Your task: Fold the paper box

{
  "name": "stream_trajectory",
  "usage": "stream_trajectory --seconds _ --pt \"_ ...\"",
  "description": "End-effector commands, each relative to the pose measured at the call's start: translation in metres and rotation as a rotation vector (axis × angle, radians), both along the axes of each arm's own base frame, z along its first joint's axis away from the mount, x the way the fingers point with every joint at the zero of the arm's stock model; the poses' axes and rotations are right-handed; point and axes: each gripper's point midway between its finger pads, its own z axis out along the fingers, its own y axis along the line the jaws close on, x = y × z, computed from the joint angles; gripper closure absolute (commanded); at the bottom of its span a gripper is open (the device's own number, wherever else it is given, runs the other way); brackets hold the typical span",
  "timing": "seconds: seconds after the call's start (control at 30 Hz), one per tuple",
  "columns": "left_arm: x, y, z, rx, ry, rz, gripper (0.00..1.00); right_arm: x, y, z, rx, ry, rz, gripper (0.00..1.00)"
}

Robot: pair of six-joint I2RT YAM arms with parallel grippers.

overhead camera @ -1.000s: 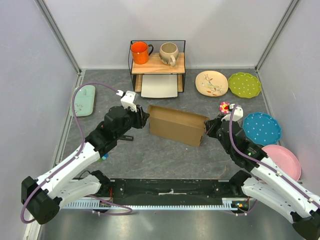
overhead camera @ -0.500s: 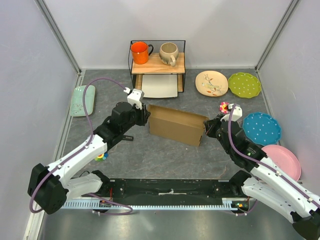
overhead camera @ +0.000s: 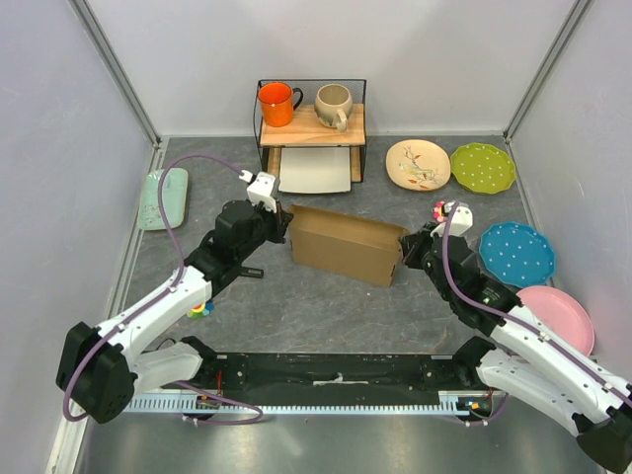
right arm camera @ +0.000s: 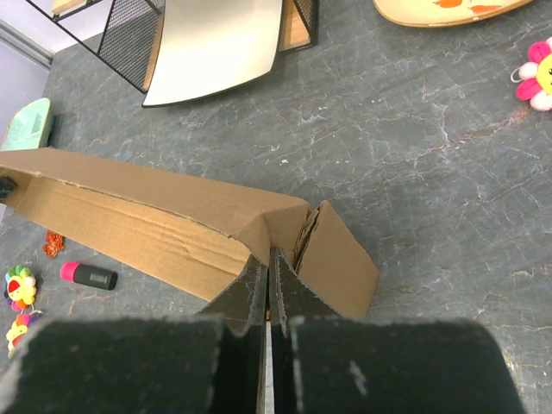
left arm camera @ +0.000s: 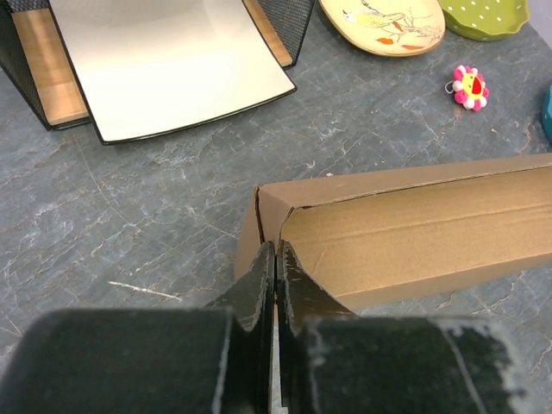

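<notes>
You hold the paper box (overhead camera: 346, 247) mid-way across the table (overhead camera: 296, 316), nearer its far edge, left pincer (left arm camera: 275, 259) and right pincer (right arm camera: 268, 263) each pinching a thin end wall, apparently steadying both ends for folding.

The paper box (overhead camera: 346, 244), mid-frame, is plain brown cardboard. It is matt, with a faint pressed crease along its wall and slightly fibrous cut edges. The table (overhead camera: 326, 316) looks like dark grey stone, veined and dull. At upper centre, a black metal wire rack (overhead camera: 363, 118) with mesh sides carries a pale wood shelf (overhead camera: 306, 136). The white tray (left arm camera: 172, 65) beneath the shelf is smooth and glossy. The left gripper (left arm camera: 275, 254) has matt black, faintly grainy fingers (left arm camera: 254, 293).
</notes>
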Motion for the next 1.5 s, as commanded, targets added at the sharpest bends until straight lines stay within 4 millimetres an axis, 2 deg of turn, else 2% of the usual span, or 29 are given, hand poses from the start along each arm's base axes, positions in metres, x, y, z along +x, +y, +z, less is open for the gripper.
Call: stream_trajectory --seconds 0.0,0.23,0.37,0.5,0.6,0.67,0.7,0.8,0.9,0.97,1.13,1.47 --pt "-0.002 0.007 0.023 -0.054 -0.123 0.013 0.98 -0.03 -0.016 -0.09 -0.252 0.255 0.07 1.0" --pt "-0.018 0.044 0.03 -0.081 -0.174 0.147 0.98 -0.007 -0.003 -0.088 -0.273 0.204 0.077 1.0" --pt "-0.026 0.065 0.03 -0.064 -0.179 0.222 0.98 0.009 0.012 -0.082 -0.259 0.164 0.094 1.0" --pt "-0.028 0.077 0.032 -0.031 -0.192 0.264 0.98 0.023 0.022 -0.087 -0.291 0.173 0.099 1.0" --pt "-0.026 0.079 0.026 0.005 -0.181 0.272 0.98 0.026 0.022 -0.081 -0.307 0.173 0.088 0.99" --pt "-0.023 0.079 0.023 0.019 -0.174 0.273 0.98 0.027 0.018 -0.07 -0.307 0.149 0.072 0.94" --pt "-0.022 0.079 0.022 0.025 -0.172 0.274 0.98 0.027 0.016 -0.067 -0.308 0.141 0.069 0.85" --pt "-0.019 0.078 0.016 0.043 -0.154 0.278 0.98 0.027 0.011 -0.051 -0.302 0.11 0.051 0.69" --pt "-0.017 0.076 0.011 0.052 -0.139 0.279 0.98 0.028 0.008 -0.037 -0.299 0.089 0.037 0.58" --pt "-0.016 0.076 0.01 0.056 -0.135 0.282 0.98 0.029 0.007 -0.026 -0.295 0.072 0.029 0.54" --pt "-0.014 0.076 0.012 0.065 -0.139 0.281 0.98 0.034 0.007 -0.005 -0.297 0.025 0.019 0.52" --pt "-0.013 0.073 0.015 0.063 -0.138 0.272 0.98 0.045 0.018 0.021 -0.282 -0.024 0.044 0.5"
